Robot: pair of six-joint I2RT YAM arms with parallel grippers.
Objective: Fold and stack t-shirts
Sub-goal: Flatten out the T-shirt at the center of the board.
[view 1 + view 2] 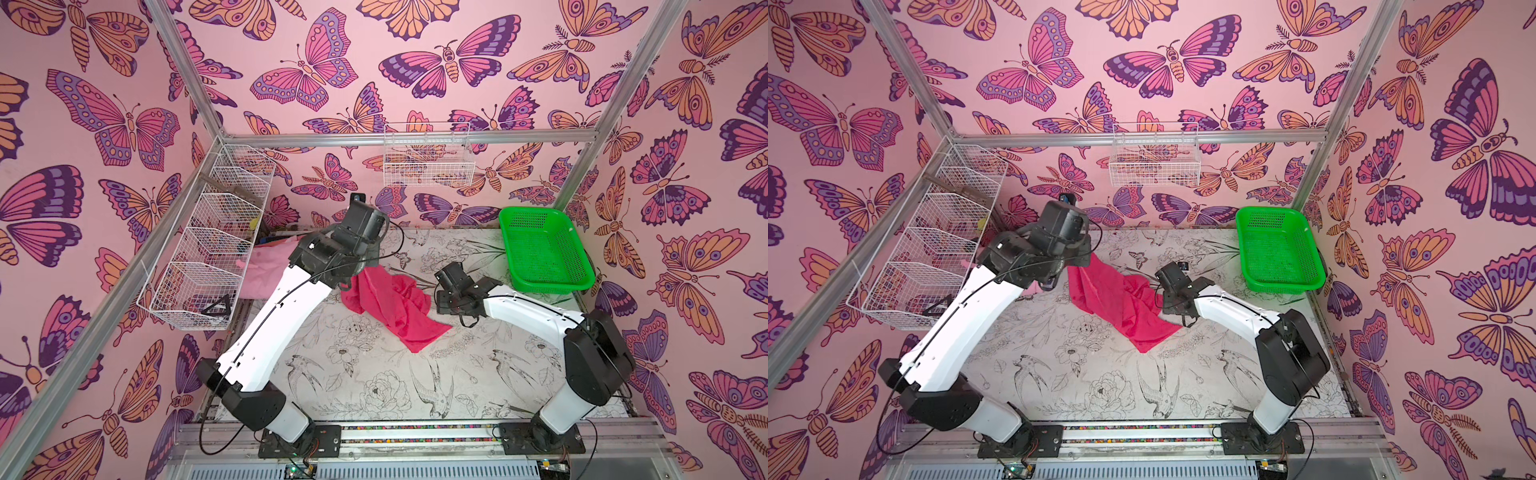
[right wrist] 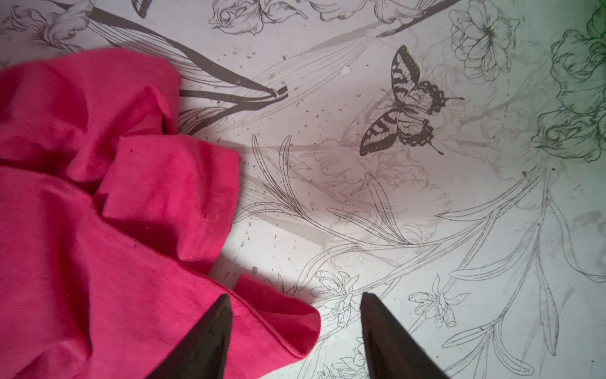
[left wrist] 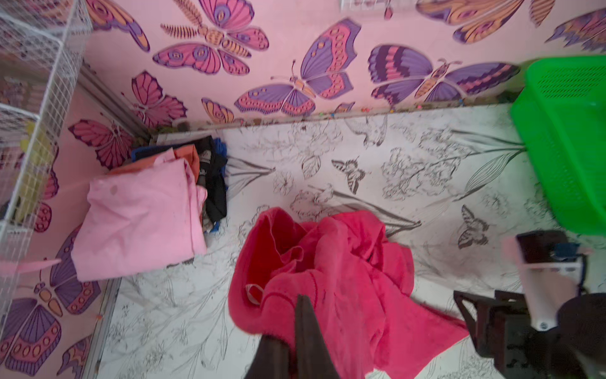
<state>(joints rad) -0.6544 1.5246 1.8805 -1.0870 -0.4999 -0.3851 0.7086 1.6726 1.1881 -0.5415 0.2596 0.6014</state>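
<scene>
A crimson t-shirt [image 1: 390,307] [image 1: 1121,303] lies crumpled mid-table, its far-left end pulled up toward my left wrist. In the left wrist view my left gripper [image 3: 288,320] is shut on a fold of this shirt [image 3: 344,279] near the collar. My right gripper [image 2: 295,295] [image 1: 446,278] hovers open at the shirt's right edge [image 2: 98,213]: one finger is over the hem, the other over bare table. A light pink t-shirt [image 3: 137,223] [image 1: 262,270] tops a pile at the back left corner, with orange [image 3: 188,157] and dark [image 3: 214,183] shirts under it.
A green mesh basket [image 1: 552,284] [image 1: 1285,284] [image 3: 557,131] stands at the back right of the table. White wire baskets hang on the left wall [image 1: 208,249] and on the back wall [image 1: 428,158].
</scene>
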